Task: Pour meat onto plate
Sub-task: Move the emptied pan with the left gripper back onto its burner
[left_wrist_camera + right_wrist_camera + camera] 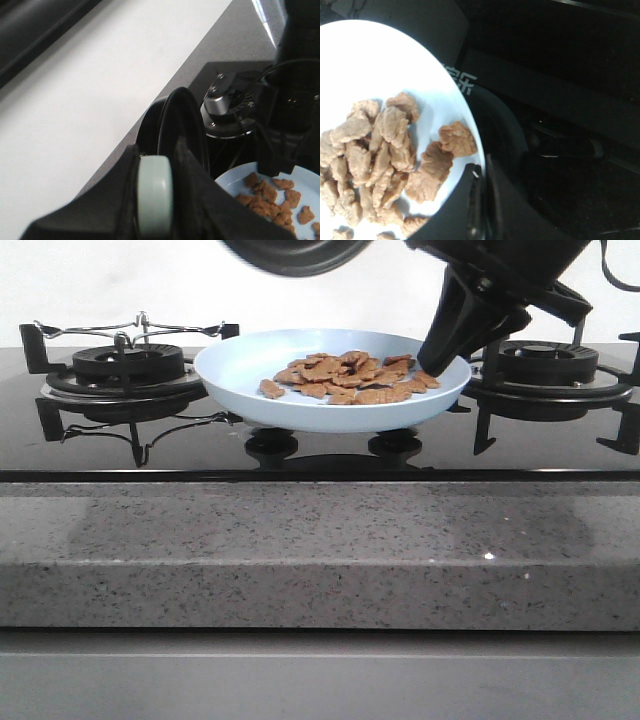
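The pale-blue plate (240, 365) is held above the black hob between the two burners, and the orange-brown meat (350, 377) lies in a loose pile on its right half. My right gripper (440, 352) comes down from the upper right and is shut on the plate's right rim; in the right wrist view the gripper (481, 180) pinches the rim of the plate (385, 65) beside the meat (385, 145). My left gripper (156, 165) is shut on the pale handle (156, 195) of the black frying pan (175, 120). The pan (295, 252) hangs above the plate at the picture's top edge.
A left burner (125, 365) and a right burner (545, 365) with raised black pan supports flank the plate. Two black knobs (272, 443) (395, 443) sit in front of it. A grey stone counter edge (320, 550) runs across the front.
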Controlling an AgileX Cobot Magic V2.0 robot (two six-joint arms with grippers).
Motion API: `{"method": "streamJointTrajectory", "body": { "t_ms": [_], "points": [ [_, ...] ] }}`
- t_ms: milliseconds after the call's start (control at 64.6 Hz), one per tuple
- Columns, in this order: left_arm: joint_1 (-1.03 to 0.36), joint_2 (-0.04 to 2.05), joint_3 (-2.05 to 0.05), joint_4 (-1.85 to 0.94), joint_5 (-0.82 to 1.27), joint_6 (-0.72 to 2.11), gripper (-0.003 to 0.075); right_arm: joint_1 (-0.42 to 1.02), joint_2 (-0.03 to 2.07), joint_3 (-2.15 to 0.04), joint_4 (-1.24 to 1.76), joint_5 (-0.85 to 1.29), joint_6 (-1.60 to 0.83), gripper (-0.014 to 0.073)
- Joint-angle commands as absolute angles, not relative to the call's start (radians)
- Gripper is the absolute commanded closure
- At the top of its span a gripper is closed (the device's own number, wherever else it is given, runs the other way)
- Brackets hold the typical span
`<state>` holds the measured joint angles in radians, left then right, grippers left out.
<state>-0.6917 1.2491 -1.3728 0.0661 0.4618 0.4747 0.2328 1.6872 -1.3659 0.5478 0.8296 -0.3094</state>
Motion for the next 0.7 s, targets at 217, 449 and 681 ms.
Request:
{"method": "streamJointTrajectory", "body": {
  "t_ms": [217, 449, 681],
  "points": [
    [-0.407, 1.211, -1.409, -0.119, 0.424, 0.38, 0.0741, 0.231, 1.634, -1.387, 0.576, 0.801, -0.324, 0.0706],
    [-0.161, 1.22, -1.419, -0.322, 0.484, 0.384, 0.0741, 0.231, 1.634, -1.387, 0.576, 0.801, -0.324, 0.0706],
    [0.004, 1.32, -1.539, -0.473, 0.719, 0.388, 0.0741, 0.231, 1.634, -1.387, 0.576, 0.801, -0.324, 0.0706]
  ]
}}
